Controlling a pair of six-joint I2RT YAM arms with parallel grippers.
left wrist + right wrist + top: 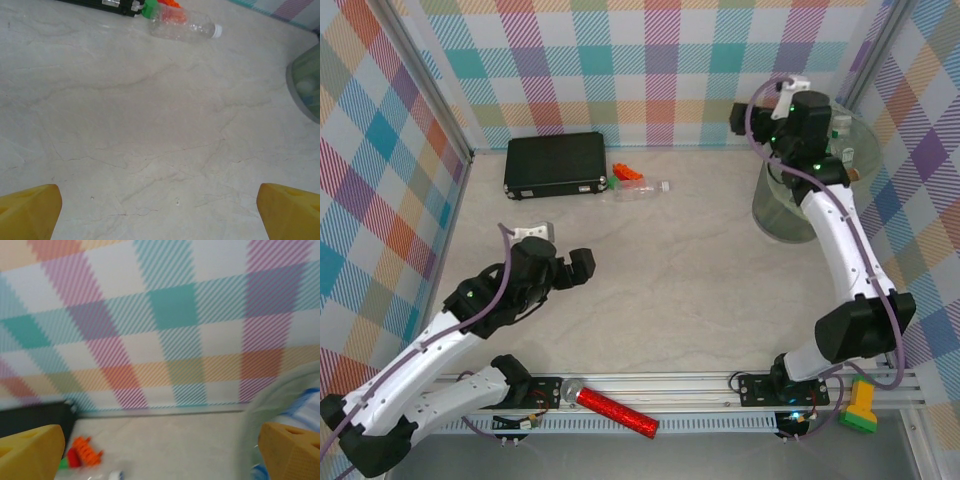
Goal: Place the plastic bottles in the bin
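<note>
While hanging well above the worktop (670,290), holds the left pincer (160,212) spread wide, with nothing between its yellow tips. Shows one clear bottle (182,25) lying on its side far off, touching the orange bricks (628,175) and just beside the black case (555,165). Has the right pincer (160,452) equally wide and bare, up beside the bin (765,215) at far right, with a blue-labelled bottle (305,405) blurred inside.

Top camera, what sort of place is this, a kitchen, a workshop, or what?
Probably a robot test cell, not a lived-in room: plaid walls on a metal frame, two arms bolted to a rail, and props on the table: bottle, bin, black case.
</note>
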